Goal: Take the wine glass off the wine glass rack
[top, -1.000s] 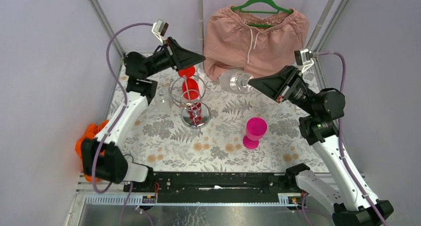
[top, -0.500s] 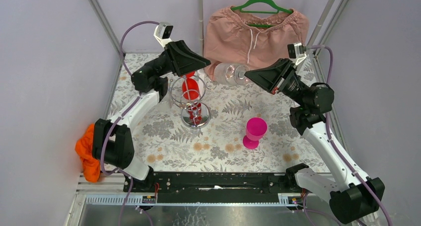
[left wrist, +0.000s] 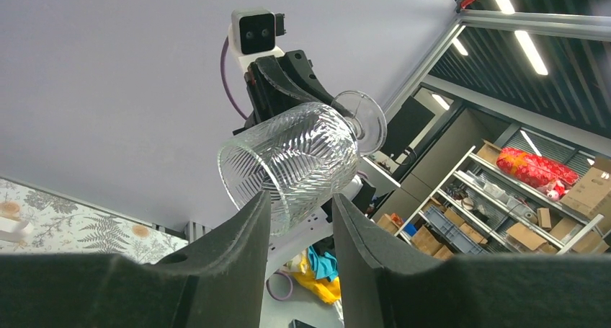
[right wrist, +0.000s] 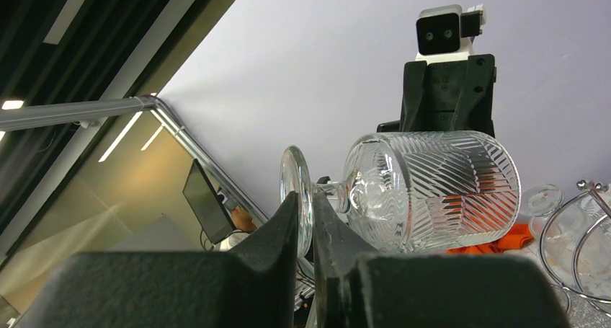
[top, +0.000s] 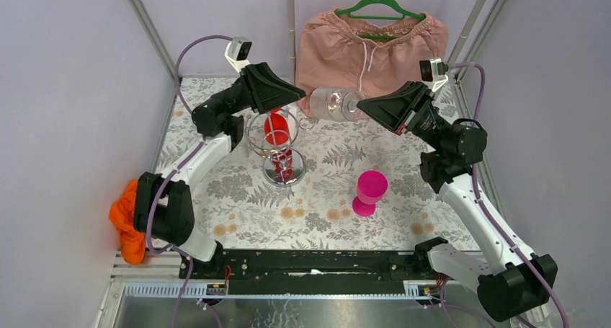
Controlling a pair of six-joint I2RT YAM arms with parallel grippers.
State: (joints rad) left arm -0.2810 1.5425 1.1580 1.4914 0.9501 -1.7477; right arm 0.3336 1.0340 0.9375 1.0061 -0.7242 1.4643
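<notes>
A clear cut-glass wine glass (top: 333,103) hangs on its side in the air, off the wine glass rack (top: 277,146). My right gripper (top: 362,106) is shut on the glass's round foot (right wrist: 295,180), seen edge-on between its fingers (right wrist: 284,220). The bowl (right wrist: 432,191) points toward my left gripper (top: 301,95). The left gripper (left wrist: 301,213) is open, with the bowl's rim (left wrist: 248,176) just beyond its fingertips and nothing between them. The chrome rack stands on the table below the left gripper, with a red glass (top: 276,128) hanging on it.
A pink goblet (top: 370,191) stands upright on the patterned table, right of the rack. Pink shorts (top: 371,50) hang on a green hanger at the back wall. An orange cloth (top: 124,223) lies over the table's left edge.
The right gripper has moved the wine glass only a little. The left arm has moved only a little, keeping its open gripper near the glass's rim.
</notes>
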